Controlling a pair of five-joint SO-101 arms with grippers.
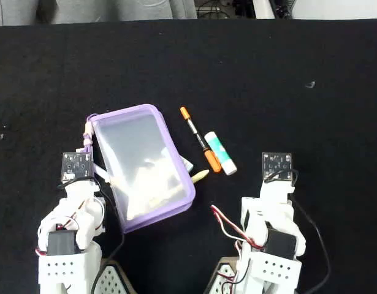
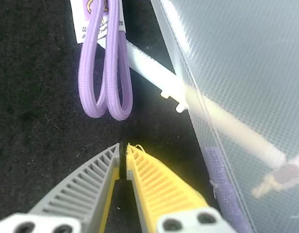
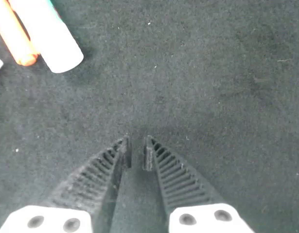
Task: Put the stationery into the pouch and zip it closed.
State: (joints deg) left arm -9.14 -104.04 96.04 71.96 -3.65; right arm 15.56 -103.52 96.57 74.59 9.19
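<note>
Your two arms sit folded low at the near edge of the black table (image 1: 268, 73), each wrist pointing away from its base toward the middle. The left arm (image 1: 72, 226) is tucked against the near-left corner of the pouch (image 1: 142, 165). The right arm (image 1: 271, 226) stands well apart from the pouch, on the other side.

Your left gripper (image 2: 124, 148) hangs just above the cloth with its grey and yellow fingers pressed tip to tip, holding nothing. Just ahead of it lies the pouch's purple cord loop (image 2: 105, 68), not touching the fingers, and beside the loop runs the pouch's clear face.

Your right gripper (image 3: 137, 145) points down at bare table, its black fingers all but together – only a sliver of cloth shows between the tips – and it grips nothing.

The purple-edged pouch lies flat and slightly tilted, with pale stick-shaped items (image 1: 154, 190) visible through its clear front. You cannot tell from here whether its zip is drawn.

Outside it, to its right, an orange pen (image 1: 199, 139) and a white-and-teal glue stick (image 1: 220, 152) lie side by side – touching or nearly so – ahead of the right arm. A pencil tip (image 1: 199, 177) pokes out at the pouch's right edge.
</note>
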